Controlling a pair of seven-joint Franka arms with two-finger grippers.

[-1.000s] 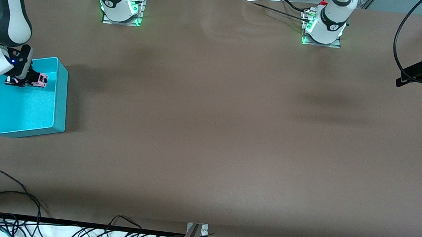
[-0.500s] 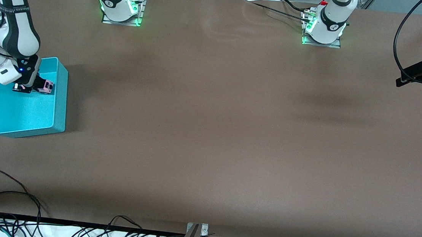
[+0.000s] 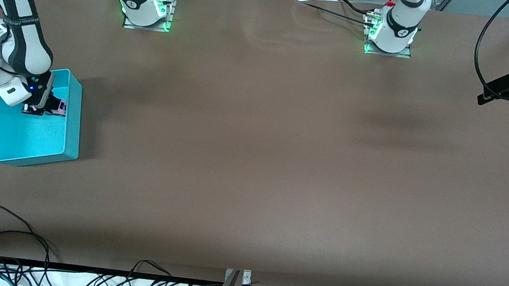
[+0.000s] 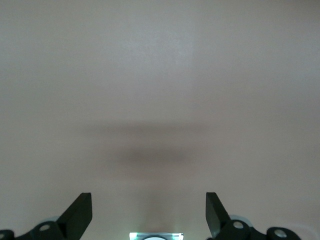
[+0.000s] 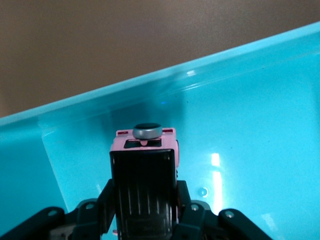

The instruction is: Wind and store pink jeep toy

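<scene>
A: Status of storage step?
B: Nearly complete. Right gripper (image 3: 50, 107) clamped tight on pink jeep toy (image 3: 58, 106), inside teal bin (image 3: 72, 120). Contact with bin floor: cannot tell. Release and withdrawal outstanding.
A: Toy relative to claw?
B: Pinched between fingers, spare wheel (image 5: 147, 131) protruding past fingertips.
A: Left gripper (image 4: 149, 216)?
B: Spread wide, empty, waiting over bare table (image 3: 280, 163).

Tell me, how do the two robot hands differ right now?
The right gripper is shut on the pink toy car; the left gripper is open and holds nothing. The right one is lowered in the teal bin; the left waits above bare table at its own end. Both have two black fingers.
</scene>
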